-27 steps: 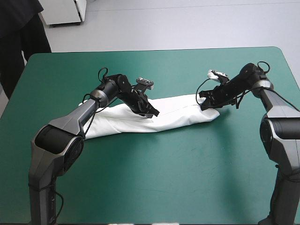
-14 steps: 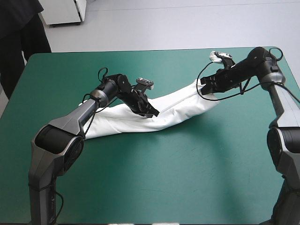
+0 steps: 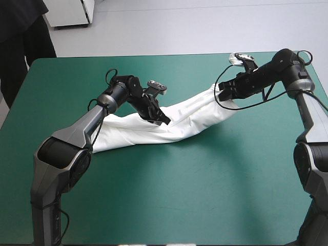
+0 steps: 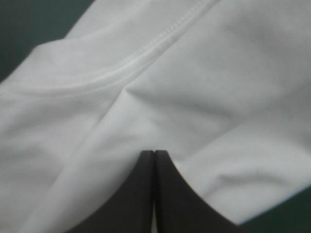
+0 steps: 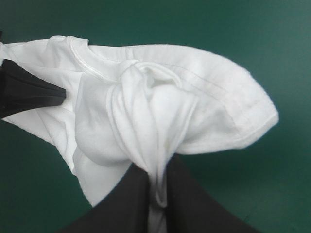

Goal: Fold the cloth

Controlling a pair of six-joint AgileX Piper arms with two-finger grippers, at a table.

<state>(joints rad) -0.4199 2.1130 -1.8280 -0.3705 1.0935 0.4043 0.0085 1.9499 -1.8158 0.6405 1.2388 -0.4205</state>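
While the right tool (image 3: 224,94), nearly closed, pinches the T-shirt's (image 3: 192,115) bunched end above the teal-green surface (image 3: 205,189), the left tool (image 3: 163,120) is over its middle, fingers together.

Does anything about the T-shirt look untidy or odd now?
Yes. The T-shirt is a long rumpled band, not a neat fold. Its right end is bunched and twisted in the right gripper and seems raised off the table; the left gripper is over its middle.

Pretty even overhead light across the table (image 3: 169,195). Soft shadow under the T-shirt (image 3: 128,134) mid-frame in the high view; wrist views seem dimmer, I think.
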